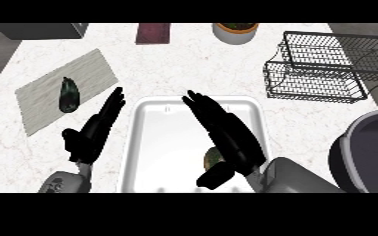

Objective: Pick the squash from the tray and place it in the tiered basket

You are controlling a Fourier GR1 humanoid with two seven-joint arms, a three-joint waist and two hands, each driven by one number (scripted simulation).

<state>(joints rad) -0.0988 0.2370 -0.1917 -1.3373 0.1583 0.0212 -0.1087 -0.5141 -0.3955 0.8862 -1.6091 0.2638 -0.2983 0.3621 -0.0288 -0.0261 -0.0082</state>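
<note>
Right hand (230, 139) over tray (148, 145), straight open fingers (203, 105) beyond squash (213, 156) under palm.

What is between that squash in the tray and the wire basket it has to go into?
Nothing visible stands on the bare counter between the squash in the tray and the tiered basket. The right hand hangs directly above the squash, fingers straight.

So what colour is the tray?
White, seen in the head view: the tray under the right robot hand.
</note>
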